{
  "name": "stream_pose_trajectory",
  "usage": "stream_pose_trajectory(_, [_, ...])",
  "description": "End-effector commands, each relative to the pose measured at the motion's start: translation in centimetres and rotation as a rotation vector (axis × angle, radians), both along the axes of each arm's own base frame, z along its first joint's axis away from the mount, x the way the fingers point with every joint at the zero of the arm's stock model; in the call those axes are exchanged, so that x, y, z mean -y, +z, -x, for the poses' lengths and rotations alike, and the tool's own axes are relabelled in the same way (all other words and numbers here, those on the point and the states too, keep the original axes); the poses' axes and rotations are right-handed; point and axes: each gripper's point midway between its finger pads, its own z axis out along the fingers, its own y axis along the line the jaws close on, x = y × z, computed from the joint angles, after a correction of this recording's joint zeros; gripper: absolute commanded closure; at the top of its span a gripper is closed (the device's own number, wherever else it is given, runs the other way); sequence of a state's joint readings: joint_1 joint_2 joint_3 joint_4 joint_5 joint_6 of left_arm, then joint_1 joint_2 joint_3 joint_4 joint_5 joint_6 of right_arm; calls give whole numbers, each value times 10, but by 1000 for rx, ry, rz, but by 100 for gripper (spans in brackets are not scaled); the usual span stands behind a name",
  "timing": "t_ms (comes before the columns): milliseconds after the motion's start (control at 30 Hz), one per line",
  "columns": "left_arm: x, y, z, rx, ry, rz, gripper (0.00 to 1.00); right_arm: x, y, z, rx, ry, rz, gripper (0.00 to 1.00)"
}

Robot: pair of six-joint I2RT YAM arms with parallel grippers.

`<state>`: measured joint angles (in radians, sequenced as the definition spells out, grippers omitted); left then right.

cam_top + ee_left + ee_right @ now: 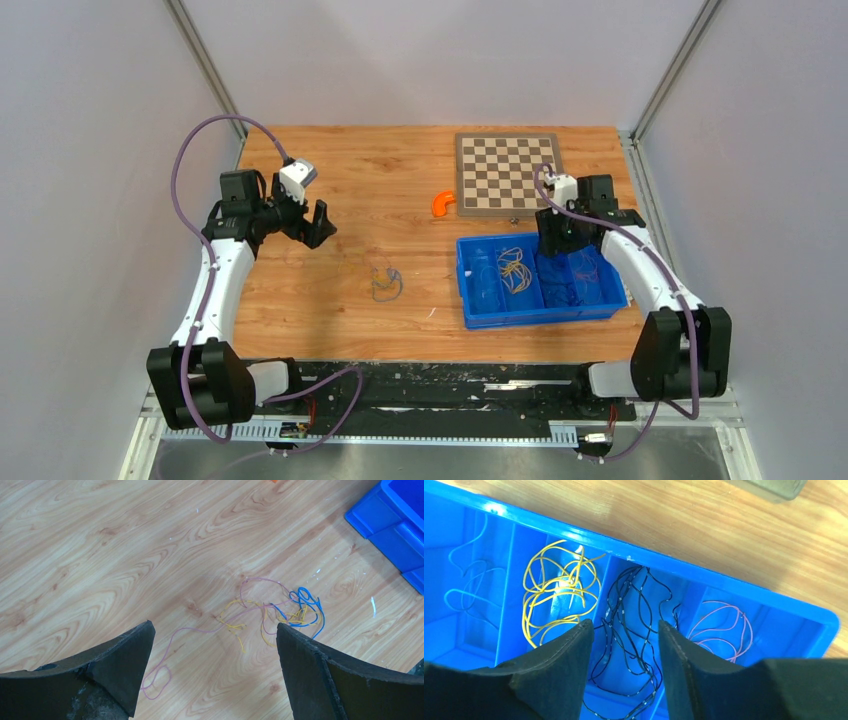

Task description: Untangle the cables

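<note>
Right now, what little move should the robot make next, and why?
Probably lower the right fingers and close them on the black wires. They stand apart over the black wires, which lie loose in their own compartment. A tangle of pink, yellow and blue wires waits on the table under the open left fingers.

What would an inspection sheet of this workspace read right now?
Surface: wooden table, bare wood with small white flecks.
Job's things: tangle of wires lies on the table; yellow wires, black wires, pink wire and pale blue wire each in its own compartment of the blue bin.
Clutter: chessboard and orange piece at the far side.
Tools: left tool open, empty, above the table; right tool open over the black wires' compartment.
Cables: lilac hoses run along both arms, away from the tangle.
Surroundings: grey walls on three sides.
</note>
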<state>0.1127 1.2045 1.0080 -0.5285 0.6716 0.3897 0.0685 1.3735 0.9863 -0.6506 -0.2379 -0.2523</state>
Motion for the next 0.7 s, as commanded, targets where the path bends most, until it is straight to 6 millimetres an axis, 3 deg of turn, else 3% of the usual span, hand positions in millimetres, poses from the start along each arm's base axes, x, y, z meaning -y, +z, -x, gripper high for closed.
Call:
stream_pose_trajectory(0, [1,19,-2,54,-1,7,0,-2,44,0,84,48,2,45])
stream_pose_trajectory(100, [1,20,-3,53,0,13,0,-3,55,12,88,91,9,39])
stream_pose_trajectory(267, [1,19,-3,49,0,17,0,-8,54,44,36,176,-8,30])
stream_pose_trajectory(433, [2,19,-4,47,0,20,0,-29,48,70,-21,283,-102,42])
stream_pose_trajectory(667, [2,21,-5,44,4,27,0,-33,23,71,-134,317,-97,49])
